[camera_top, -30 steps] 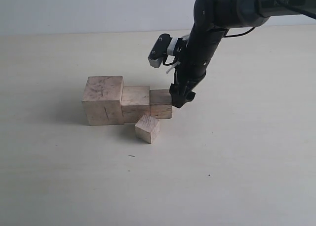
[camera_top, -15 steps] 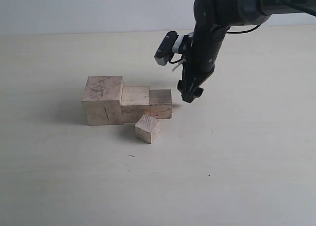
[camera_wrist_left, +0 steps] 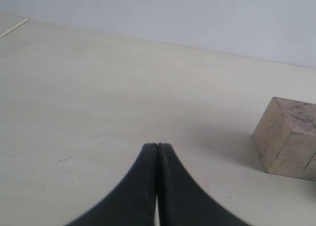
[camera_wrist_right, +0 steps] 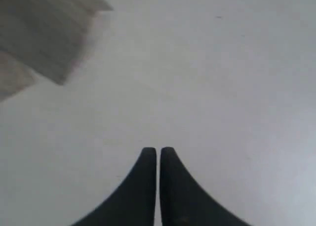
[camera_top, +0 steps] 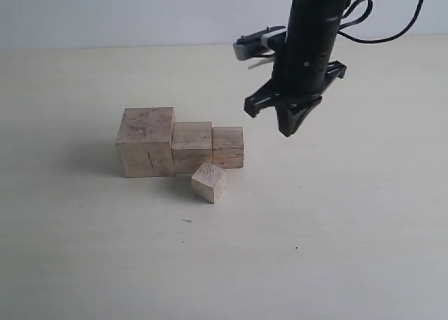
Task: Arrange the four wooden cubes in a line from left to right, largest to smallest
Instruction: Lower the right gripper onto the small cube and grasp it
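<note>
Three pale wooden cubes stand side by side in a row: the largest point(camera_top: 146, 141) on the left, the second largest point(camera_top: 192, 146) touching it, and the third point(camera_top: 228, 146) at the right end. The smallest cube point(camera_top: 209, 182) sits turned at an angle just in front of that row. My right gripper point(camera_top: 288, 128) hangs above the table to the right of the row, shut and holding nothing point(camera_wrist_right: 158, 150); a blurred cube point(camera_wrist_right: 47, 35) shows in its wrist view. My left gripper point(camera_wrist_left: 157, 146) is shut and empty, with the largest cube point(camera_wrist_left: 289, 137) off to one side.
The pale tabletop point(camera_top: 336, 229) stretches around the cubes, with a light wall behind it. The right arm point(camera_top: 311, 33) reaches down from the top right of the exterior view.
The right gripper has pulled back from the third cube's right side, risen and shifted right, and its wrist has rotated. The cubes have not moved.
</note>
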Tool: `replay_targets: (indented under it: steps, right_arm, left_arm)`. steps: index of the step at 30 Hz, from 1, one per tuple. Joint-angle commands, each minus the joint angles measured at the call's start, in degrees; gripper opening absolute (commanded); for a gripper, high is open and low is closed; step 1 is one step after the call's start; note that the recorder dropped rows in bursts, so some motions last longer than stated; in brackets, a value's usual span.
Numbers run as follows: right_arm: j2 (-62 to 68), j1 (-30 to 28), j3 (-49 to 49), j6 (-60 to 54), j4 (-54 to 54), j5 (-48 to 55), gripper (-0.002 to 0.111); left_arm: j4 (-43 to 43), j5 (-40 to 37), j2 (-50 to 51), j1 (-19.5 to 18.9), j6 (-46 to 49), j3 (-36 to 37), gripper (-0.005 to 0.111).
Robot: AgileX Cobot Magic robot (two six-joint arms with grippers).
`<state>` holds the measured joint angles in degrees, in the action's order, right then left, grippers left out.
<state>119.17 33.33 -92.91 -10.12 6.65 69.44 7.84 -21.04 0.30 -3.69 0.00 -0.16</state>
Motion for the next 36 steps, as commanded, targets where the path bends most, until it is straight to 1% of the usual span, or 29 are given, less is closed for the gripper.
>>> replay_targets:
  steps: [1, 5, 7, 10, 14, 16, 20, 22, 25, 29, 31, 33, 36]
  right_arm:
    - [-3.7, 1.7, -0.1, -2.2, 5.9, 0.5, 0.0]
    - [-8.2, 6.3, 2.3, -0.4, 1.9, 0.5, 0.0]
    - [-11.4, 8.4, 6.6, -1.3, 2.6, -4.6, 0.0]
    - [-15.9, 10.6, 14.2, -6.8, 5.2, -12.8, 0.0]
    - [-17.1, 10.9, 22.6, -16.4, 13.3, -20.1, 0.0]
    - [-16.7, 10.9, 25.2, -19.0, 16.4, -23.6, 0.0]
    - [-15.2, 10.9, 26.2, -23.2, 20.6, -26.5, 0.002]
    - [-14.4, 10.9, 26.2, -26.4, 22.2, -26.8, 0.008]
    - [-13.2, 10.9, 26.2, -28.5, 22.8, -27.4, 0.024]
    - [-11.1, 10.9, 26.2, -28.5, 22.8, -29.2, 0.054]
    - [-10.4, 10.9, 26.2, -29.3, 22.8, -29.3, 0.067]
    - [-9.9, 10.9, 26.2, -31.0, 22.8, -29.3, 0.074]
    - [-9.5, 10.9, 26.2, -32.4, 22.9, -30.2, 0.075]
  left_arm:
    - [0.0, 0.6, -0.3, 0.3, 0.0, 0.2, 0.0]
    - [0.0, 0.6, -0.3, 0.3, 0.0, 0.2, 0.0]
    - [0.0, 0.6, -0.3, 0.3, 0.0, 0.2, 0.0]
    - [0.0, 0.6, -0.3, 0.3, 0.0, 0.2, 0.0]
    - [0.0, 0.6, -0.3, 0.3, 0.0, 0.2, 0.0]
    - [0.0, 0.6, -0.3, 0.3, 0.0, 0.2, 0.0]
    - [0.0, 0.6, -0.3, 0.3, 0.0, 0.2, 0.0]
    - [0.0, 0.6, -0.3, 0.3, 0.0, 0.2, 0.0]
    - [0.0, 0.6, -0.3, 0.3, 0.0, 0.2, 0.0]
    - [0.0, 0.6, -0.3, 0.3, 0.0, 0.2, 0.0]
    - [0.0, 0.6, -0.3, 0.3, 0.0, 0.2, 0.0]
    - [0.0, 0.6, -0.3, 0.3, 0.0, 0.2, 0.0]
    - [0.0, 0.6, -0.3, 0.3, 0.0, 0.2, 0.0]
